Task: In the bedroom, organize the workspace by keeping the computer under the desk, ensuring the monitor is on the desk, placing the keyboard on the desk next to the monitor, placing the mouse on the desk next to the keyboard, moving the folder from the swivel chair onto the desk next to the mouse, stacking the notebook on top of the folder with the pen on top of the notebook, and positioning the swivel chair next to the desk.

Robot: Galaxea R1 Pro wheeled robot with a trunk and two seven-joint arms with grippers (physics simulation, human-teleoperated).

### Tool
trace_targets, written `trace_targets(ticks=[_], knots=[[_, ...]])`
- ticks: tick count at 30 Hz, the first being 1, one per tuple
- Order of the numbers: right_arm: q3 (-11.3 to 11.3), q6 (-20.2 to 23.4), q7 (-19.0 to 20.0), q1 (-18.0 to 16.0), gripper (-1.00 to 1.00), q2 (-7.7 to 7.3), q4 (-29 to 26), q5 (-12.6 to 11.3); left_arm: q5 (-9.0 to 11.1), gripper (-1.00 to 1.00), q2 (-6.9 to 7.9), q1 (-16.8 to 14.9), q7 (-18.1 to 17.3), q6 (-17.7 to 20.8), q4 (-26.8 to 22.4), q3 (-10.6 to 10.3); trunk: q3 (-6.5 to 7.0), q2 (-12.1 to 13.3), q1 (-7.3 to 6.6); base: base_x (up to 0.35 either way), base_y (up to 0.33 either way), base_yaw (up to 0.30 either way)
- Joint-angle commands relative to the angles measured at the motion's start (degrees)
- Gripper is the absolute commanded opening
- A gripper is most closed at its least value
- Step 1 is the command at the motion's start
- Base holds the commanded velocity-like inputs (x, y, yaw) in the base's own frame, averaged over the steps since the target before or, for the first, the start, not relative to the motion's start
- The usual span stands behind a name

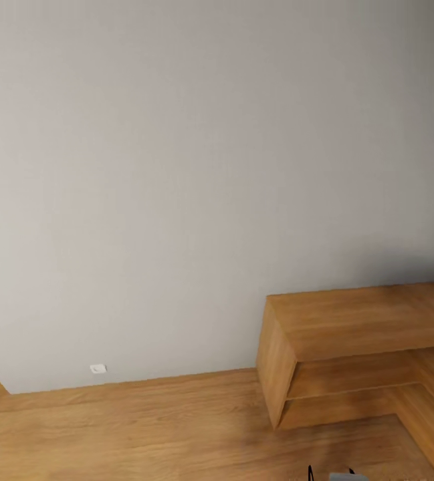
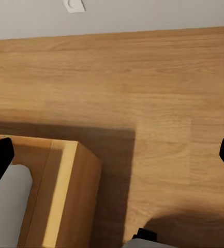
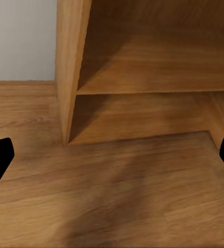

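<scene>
Both our jaws stand spread wide and hold nothing: the left gripper (image 2: 112, 155) hangs over bare wood floor (image 2: 158, 88), and the right gripper (image 3: 112, 155) points at the foot of a low wooden shelf unit (image 3: 143, 72). We judge the risk is clipping that unit's corner (image 1: 273, 361) if we roll on or turn. Beyond it stands a plain grey wall (image 1: 176, 167) with a small white socket (image 1: 97, 368). None of the task's things is in sight here; we are in transit.

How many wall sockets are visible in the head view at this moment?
1. A small white wall socket sits low on the grey wall, just above the wood floor, left of the wooden shelf unit. Others may be out of frame.
</scene>
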Motion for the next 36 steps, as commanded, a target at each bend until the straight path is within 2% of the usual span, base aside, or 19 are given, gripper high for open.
trace_targets(ticks=[1,11,36], knots=[[0.5,0.0,-0.5,-0.1,1.0,-0.01,0.0,0.0,0.1,1.0,0.01,0.0,0.5,-0.1,0.0,-0.5,-0.08,-0.1,0.05,0.129,-0.106,-0.22],[0.5,0.0,-0.5,-0.1,1.0,-0.01,0.0,0.0,0.1,1.0,0.01,0.0,0.5,-0.1,0.0,-0.5,0.42,-0.1,0.05,0.201,-0.124,-0.22],[0.5,-0.1,-0.4,-0.1,1.0,-0.01,0.1,0.1,0.1,1.0,0.1,0.0,0.5,-0.1,0.0,-0.5,1.76,-0.1,0.05,0.006,-0.004,-0.226]])
